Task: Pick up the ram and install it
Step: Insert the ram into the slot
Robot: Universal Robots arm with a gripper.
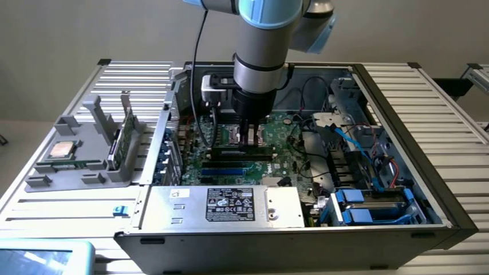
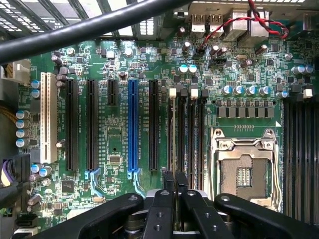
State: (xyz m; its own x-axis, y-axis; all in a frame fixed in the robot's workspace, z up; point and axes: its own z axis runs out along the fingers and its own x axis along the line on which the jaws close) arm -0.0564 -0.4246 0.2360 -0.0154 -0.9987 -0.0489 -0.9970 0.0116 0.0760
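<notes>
Jaws pinched together over long black slots (image 2: 182, 130), green motherboard (image 2: 115, 135).

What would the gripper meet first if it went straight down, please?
Probably the memory slots on the motherboard, which lie right below the gripper. How much gap remains is hard to judge.

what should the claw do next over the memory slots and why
Probably ease straight down a touch. The claw is shut, its tips lined up over the black memory slots beside the empty cpu socket; whether the ram sits between them I can't tell, so go gently.
</notes>
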